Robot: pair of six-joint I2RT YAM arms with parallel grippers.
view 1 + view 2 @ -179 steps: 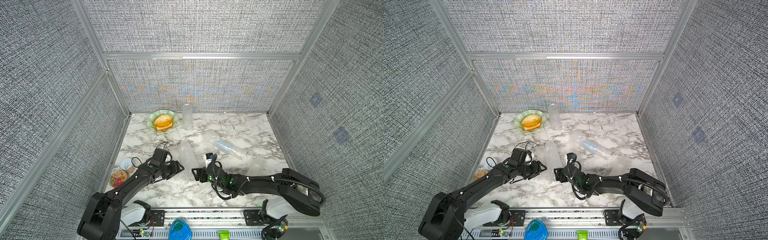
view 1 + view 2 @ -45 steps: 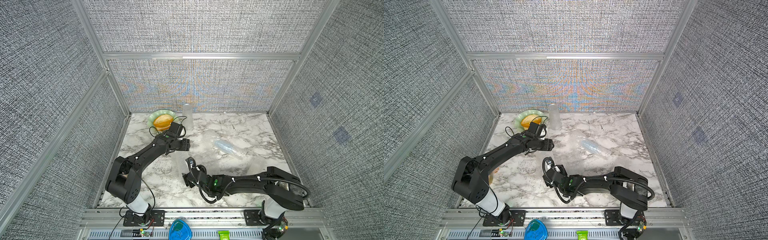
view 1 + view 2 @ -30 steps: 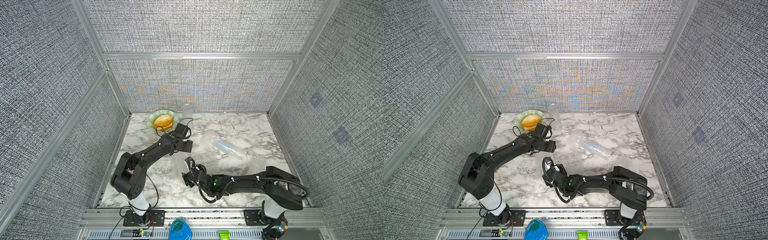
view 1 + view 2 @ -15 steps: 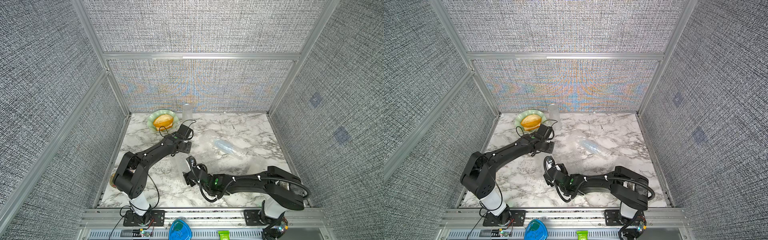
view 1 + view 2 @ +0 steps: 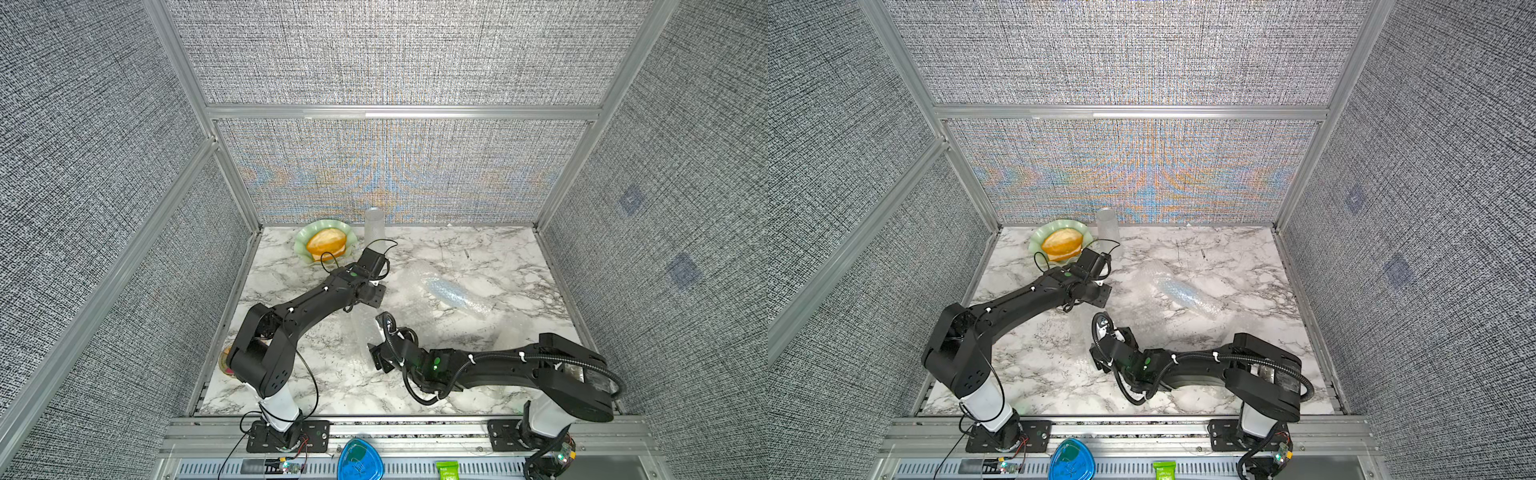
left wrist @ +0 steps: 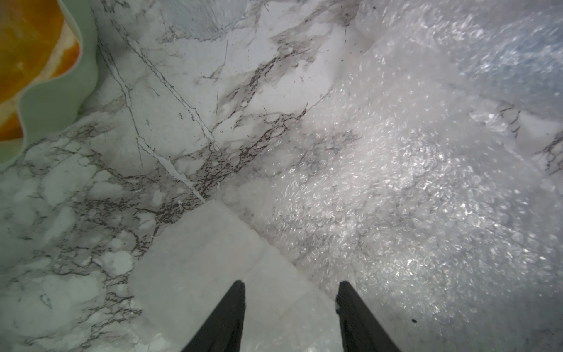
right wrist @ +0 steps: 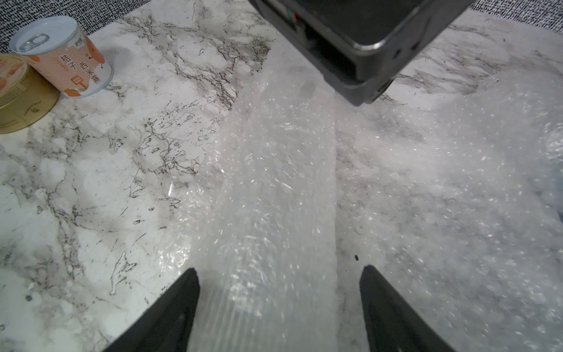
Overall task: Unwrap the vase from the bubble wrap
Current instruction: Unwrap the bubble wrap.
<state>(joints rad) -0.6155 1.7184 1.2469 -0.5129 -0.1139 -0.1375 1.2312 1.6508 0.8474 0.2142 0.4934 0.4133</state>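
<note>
Work surface: white marble-pattern table (image 5: 478,249), enclosed on three sides by grey woven panels in aluminium framing. Green scalloped dish (image 5: 305,243) w/ orange item seen at far-left corner; clear cylinder (image 5: 374,224) stood just beside it at back wall. Two cans (image 7: 61,58) noted near left edge.

Bubble wrap (image 5: 449,291) is spread across table centre, one rolled length (image 7: 268,195) running toward front.

Left arm is extended toward table centre; left gripper (image 6: 289,289) is seen approx. half open, straddling a flat edge of the wrap; grip cannot be confirmed. Right arm is laid low across front; right gripper (image 7: 278,274) is set wide, fingers either side of the roll.
</note>
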